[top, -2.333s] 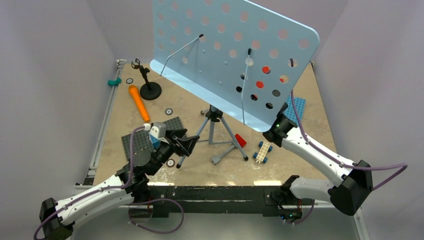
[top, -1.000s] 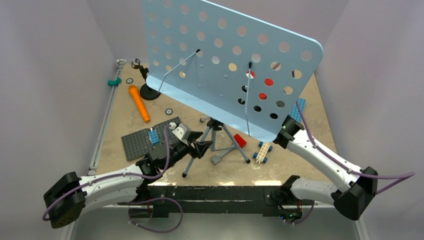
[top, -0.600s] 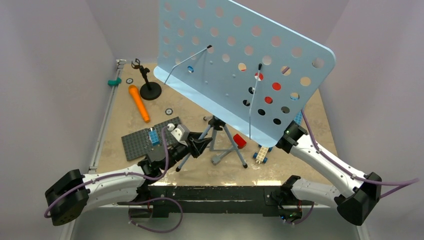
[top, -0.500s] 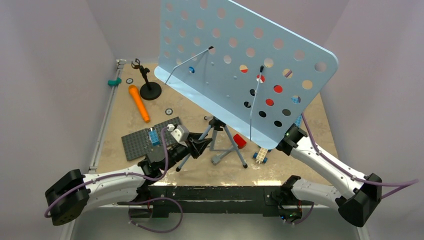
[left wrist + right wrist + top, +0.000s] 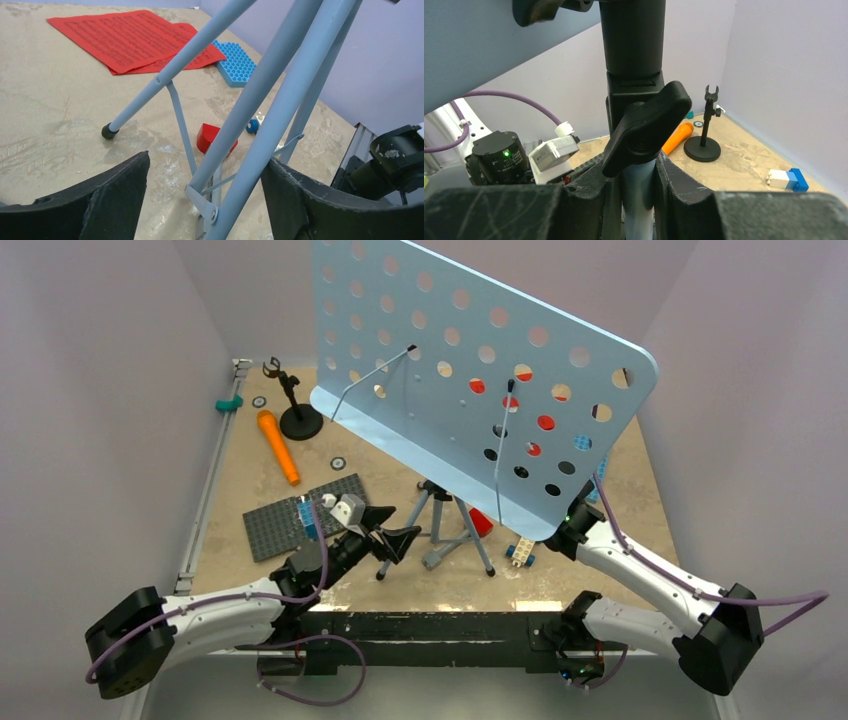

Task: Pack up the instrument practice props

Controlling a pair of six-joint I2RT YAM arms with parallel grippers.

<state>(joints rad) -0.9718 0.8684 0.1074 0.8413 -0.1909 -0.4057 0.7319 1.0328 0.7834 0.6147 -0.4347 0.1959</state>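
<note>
Pale-blue perforated music stand on a grey tripod stands central on the beige surface. Our right claw grips its pole (steadying it, we judge), and our left claw gapes wide around its legs.

Clad in white shells along the left arm and the right arm, jointed with fat black drums at the elbows and black motor housings near the wrists. Strung with purple cable running outside each link. Lit by a small green lamp at the right wrist. Fitted with a white-and-grey camera block above the left hand. Tipped in matte black at both hands, right hand included, with broad rough-grained fingers scuffed pale along the edges.
</note>
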